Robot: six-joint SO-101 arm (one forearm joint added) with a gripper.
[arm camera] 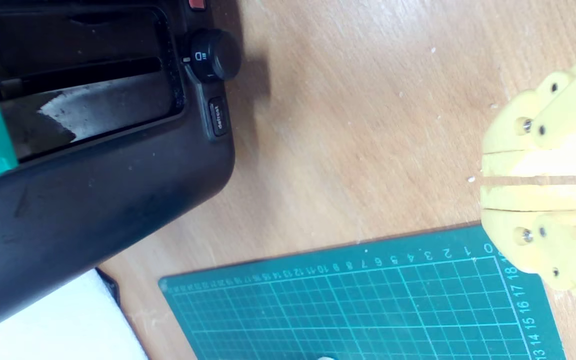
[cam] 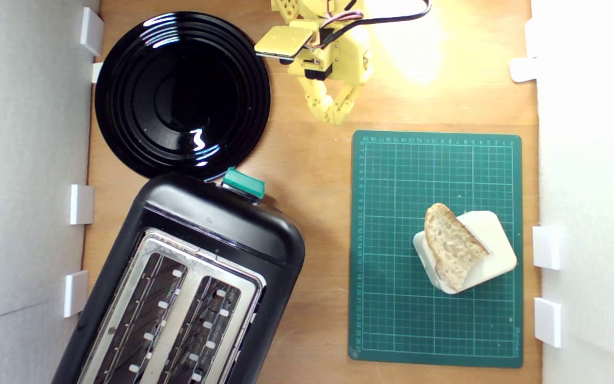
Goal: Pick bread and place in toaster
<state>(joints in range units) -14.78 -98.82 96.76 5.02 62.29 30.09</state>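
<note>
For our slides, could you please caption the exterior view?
Shut gripper beside the green mat; bread on a cream block, toaster empty.

A hobbyist's test bench: wooden board (cam: 312,176) walled with white foam panels (cam: 24,160) (cutting mat (cam: 392,320) included).

Toaster (arm camera: 93,190) button: "defrost". Cutting mat (arm camera: 368,310) ruler numerals 0–18.

Light wooden tabletop (cam: 312,176). Directly on it: green gridded cutting mat (cam: 392,266); glossy black two-slot toaster (cam: 221,229) with silver top, well apart from the mat toward the exterior view's left; round glossy black plate (cam: 182,93) beyond the toaster, its rim overlapped.
</note>
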